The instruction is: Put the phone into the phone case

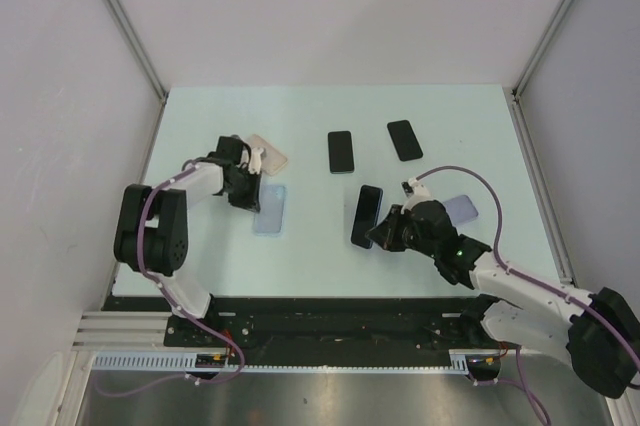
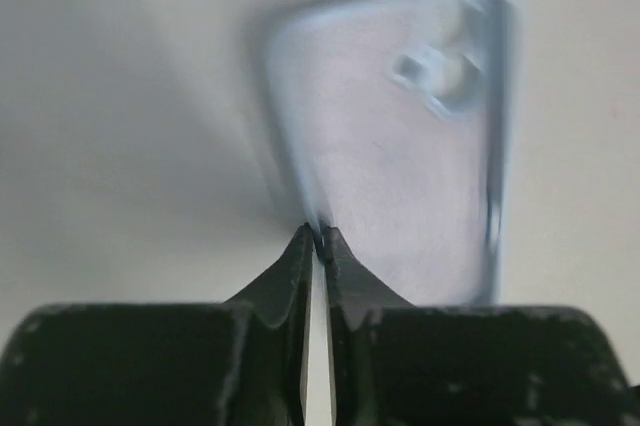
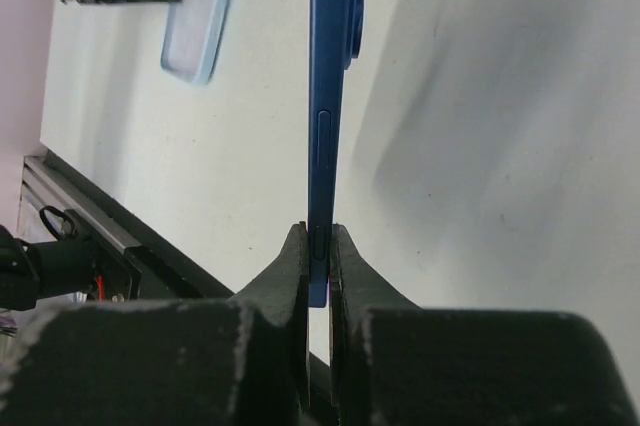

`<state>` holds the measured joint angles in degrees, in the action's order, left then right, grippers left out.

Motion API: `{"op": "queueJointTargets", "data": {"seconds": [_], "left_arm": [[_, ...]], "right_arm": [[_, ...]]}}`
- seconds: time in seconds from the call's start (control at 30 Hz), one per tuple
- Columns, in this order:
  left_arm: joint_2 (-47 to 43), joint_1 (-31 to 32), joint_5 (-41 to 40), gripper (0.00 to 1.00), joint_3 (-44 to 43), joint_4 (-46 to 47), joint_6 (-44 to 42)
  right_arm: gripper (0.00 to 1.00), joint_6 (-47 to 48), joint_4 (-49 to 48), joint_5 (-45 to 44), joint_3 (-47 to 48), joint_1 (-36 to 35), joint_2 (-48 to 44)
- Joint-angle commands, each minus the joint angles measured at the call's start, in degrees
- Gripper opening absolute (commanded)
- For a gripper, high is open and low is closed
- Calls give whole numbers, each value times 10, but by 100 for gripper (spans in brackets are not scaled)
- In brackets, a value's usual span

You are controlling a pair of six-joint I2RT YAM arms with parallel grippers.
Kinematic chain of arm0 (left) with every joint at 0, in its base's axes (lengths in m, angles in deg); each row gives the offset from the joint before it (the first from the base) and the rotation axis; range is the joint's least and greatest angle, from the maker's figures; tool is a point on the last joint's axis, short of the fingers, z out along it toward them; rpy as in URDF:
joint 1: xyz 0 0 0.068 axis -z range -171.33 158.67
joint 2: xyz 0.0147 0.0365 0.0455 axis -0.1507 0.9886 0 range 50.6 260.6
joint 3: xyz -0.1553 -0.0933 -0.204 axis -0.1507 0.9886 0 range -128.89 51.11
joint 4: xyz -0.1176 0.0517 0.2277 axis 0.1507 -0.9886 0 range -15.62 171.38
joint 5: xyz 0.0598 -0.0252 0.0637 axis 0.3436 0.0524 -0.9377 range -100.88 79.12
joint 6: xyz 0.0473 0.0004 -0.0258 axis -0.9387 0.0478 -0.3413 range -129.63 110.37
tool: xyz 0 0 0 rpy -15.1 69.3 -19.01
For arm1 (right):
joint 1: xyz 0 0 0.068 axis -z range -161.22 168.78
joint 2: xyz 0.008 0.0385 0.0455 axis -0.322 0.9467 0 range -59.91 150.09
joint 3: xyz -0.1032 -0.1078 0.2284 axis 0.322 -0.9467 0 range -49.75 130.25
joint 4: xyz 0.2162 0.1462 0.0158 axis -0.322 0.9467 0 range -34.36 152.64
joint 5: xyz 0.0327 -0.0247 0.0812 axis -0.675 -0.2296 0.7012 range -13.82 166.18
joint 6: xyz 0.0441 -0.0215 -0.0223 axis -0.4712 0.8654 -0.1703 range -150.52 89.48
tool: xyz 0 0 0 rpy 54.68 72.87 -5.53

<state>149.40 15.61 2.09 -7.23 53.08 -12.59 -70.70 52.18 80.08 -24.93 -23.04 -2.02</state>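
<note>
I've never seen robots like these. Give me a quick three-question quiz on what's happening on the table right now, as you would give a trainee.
1. True or false: the right gripper is empty.
2. How many black rectangular phones lie free on the pale green table? A) one B) two C) four
3. Fill in: the left gripper pinches the rim of the ______.

Key
1. False: its jaws clamp a dark blue phone by the edge.
2. B.
3. translucent light-blue phone case.
</note>
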Motion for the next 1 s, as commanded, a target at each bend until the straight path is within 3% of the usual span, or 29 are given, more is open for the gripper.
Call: {"op": "queueJointTargets", "data": {"seconds": [0.0,0.13,0.33,0.4,0.43,0.53,0.67,0.8,0.83,0.93,0.97], "left_arm": [[-47,83,54,5,33,4,78],[-71,130,43,1,54,40,142],[-80,177,52,10,90,89,271],[-89,185,45,18,104,109,310],[-94,187,42,29,118,114,322],[-127,191,42,39,139,133,350],[-164,187,17,39,116,94,350],[-163,172,-9,33,70,26,294],[-158,170,-9,21,68,26,287],[-142,157,13,0,77,32,277],[-131,156,20,0,82,37,275]], "right_arm": [[0,23,-3,5,-11,13,-69],[0,30,7,28,-22,30,-108],[0,20,10,58,-23,45,-139],[0,18,8,62,-23,46,-139],[0,17,3,64,-23,46,-137],[0,9,-8,73,-23,46,-128],[0,-26,-37,103,-23,44,-105],[0,-67,-67,120,-20,36,-73],[0,-72,-81,121,-19,28,-66],[0,-86,-104,114,-15,3,-28],[0,-90,-110,113,-12,-4,-16]]}}
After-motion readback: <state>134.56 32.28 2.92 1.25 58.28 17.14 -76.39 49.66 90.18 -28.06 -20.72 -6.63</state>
